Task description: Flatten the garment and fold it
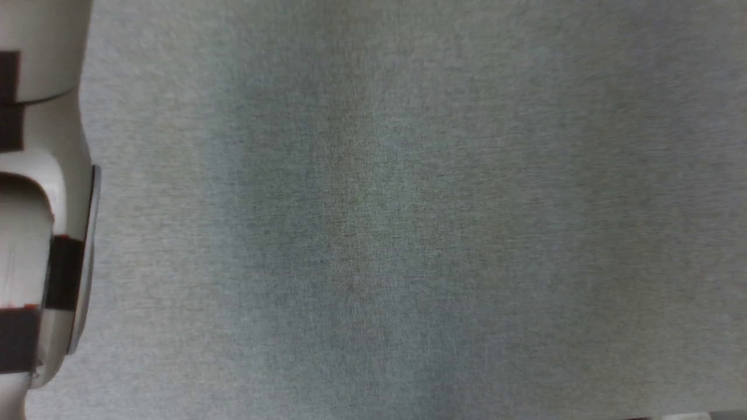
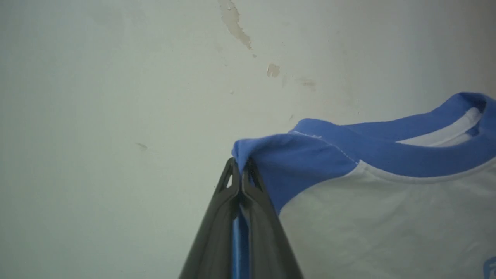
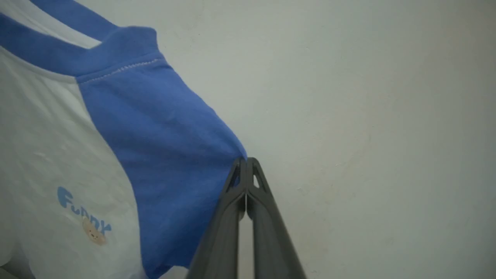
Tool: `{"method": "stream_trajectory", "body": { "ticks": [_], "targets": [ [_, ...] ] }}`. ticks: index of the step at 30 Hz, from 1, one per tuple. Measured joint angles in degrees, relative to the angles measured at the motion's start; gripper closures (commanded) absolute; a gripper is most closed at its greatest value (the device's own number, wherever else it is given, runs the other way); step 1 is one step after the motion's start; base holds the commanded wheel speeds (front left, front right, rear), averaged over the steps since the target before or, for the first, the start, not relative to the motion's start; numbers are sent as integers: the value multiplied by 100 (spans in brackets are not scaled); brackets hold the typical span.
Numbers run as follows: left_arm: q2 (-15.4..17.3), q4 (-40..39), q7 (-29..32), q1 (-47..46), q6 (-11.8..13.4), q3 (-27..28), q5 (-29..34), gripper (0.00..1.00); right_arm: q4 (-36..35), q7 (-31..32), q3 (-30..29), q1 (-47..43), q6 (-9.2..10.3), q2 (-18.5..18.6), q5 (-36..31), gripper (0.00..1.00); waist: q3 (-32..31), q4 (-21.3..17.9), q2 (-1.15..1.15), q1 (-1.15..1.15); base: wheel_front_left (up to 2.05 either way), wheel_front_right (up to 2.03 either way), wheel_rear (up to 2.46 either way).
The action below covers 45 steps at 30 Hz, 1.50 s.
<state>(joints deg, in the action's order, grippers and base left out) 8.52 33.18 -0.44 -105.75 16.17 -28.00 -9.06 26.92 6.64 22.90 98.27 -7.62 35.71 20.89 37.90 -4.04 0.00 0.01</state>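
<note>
With left tool (image 2: 241,166) and right tool (image 3: 246,162) both pinched shut on its blue sleeve edges, holds the garment (image 2: 387,217), spreading toward 3 and 9 o'clock respectively; probably soft, light, limp, so best gripped at shoulders.

In the head view a grey woven cloth surface (image 1: 408,204) stretches flat and unwrinkled, slightly darker in a broad band down its middle. The left wrist view faces a pale painted wall (image 2: 97,97). Near its top edge a long streak of flaked paint (image 2: 233,21) runs downward, with 2 smaller chips below it: 1 tan chip (image 2: 273,70) and 1 fainter patch (image 2: 308,83) just beside it. A small dark mark (image 2: 141,145) sits well apart, lower left. In the right wrist view the wall carries only faint yellowish blotches (image 3: 341,182).
</note>
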Motion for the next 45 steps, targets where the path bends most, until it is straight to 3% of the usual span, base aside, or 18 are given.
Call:
{"method": "stream_trajectory", "body": {
  "ticks": [10,16,21,25,30,37,41,45],
  "targets": [
    [120,-259,-572,858,-352,-407,-1,100,-145,-960,904,-426,0,544,414,100,784,33,0,1,0,0,0],
    [441,-1456,-327,1802,-427,-570,-100,100,-955,-1298,1291,-1300,0,1104,1121,100,641,47,0,-2,0,0,0],
    [866,-3000,162,3084,-103,-692,-141,100,-1701,-1504,1105,-2485,0,1623,1640,100,330,46,0,-3,0,0,0],
    [1234,-4024,605,4404,227,-961,-124,100,-2091,-1622,771,-3760,1,1786,1775,100,46,49,0,-3,0,0,0],
    [1560,-4855,934,5782,683,-1339,14,100,-2415,-1652,323,-5173,1,1664,1737,100,-330,41,0,-3,0,0,0],
    [1917,-5275,1058,7445,1173,-1627,-199,100,-2772,-1529,-230,-6968,1,1003,1465,100,-889,16,0,-3,0,0,0],
    [2085,-5263,1045,8335,1266,-1784,-577,100,-2863,-1328,-501,-7838,1,679,1281,100,-1226,14,0,-3,0,0,0],
    [2137,-5164,1002,9119,1200,-1949,-1198,100,-2973,-1050,-684,-8723,1,475,1081,100,-1636,33,0,-3,0,0,0]
  ]
}}
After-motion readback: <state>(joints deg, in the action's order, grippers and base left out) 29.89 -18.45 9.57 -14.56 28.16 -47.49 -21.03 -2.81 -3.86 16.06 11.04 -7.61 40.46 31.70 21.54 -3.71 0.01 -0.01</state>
